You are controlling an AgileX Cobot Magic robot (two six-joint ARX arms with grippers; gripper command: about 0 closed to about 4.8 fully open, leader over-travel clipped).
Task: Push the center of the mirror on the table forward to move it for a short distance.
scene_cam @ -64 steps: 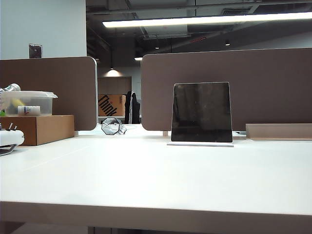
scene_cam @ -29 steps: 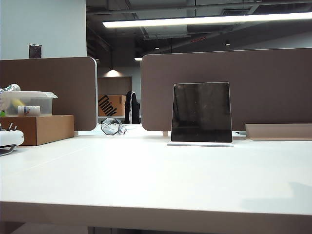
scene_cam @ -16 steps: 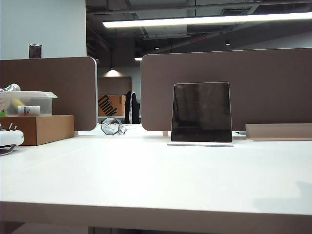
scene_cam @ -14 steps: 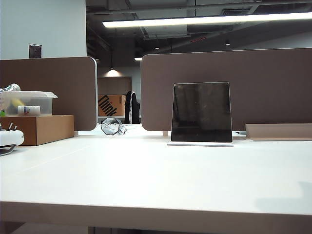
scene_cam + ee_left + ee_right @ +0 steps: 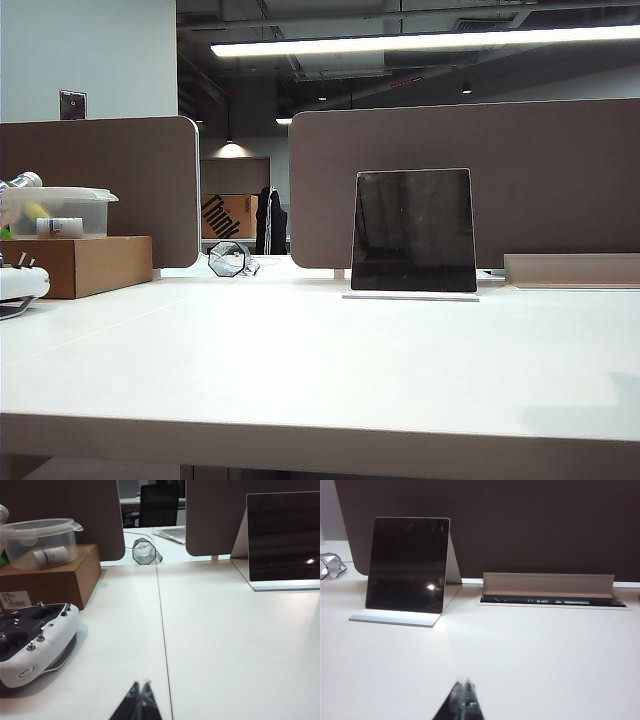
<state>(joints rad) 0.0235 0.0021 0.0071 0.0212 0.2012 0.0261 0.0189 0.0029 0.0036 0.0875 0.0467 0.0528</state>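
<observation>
Right gripper (image 5: 462, 692) clenched, low over table (image 5: 545, 655), well short of mirror (image 5: 406, 565). Left gripper (image 5: 140, 695) clenched too, farther from mirror.

Overhead strip light (image 5: 420, 42) bright; pictures sharp.

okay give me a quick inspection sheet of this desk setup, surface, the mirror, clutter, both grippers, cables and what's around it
Surface: white table, a seam running front to back in the left wrist view.
Job's things: mirror upright on its pale base plate, in front of the divider, untouched.
Clutter: cardboard box carrying a clear plastic tub; white controller; faceted glass piece.
Grippers: left gripper shut, low over the table near the controller; right gripper shut, short of the mirror, off towards its side.
Cables: a thin one on the far table, behind the glass piece.
Surroundings: brown-grey divider panels, open cable tray lid, ceiling light strip.
</observation>
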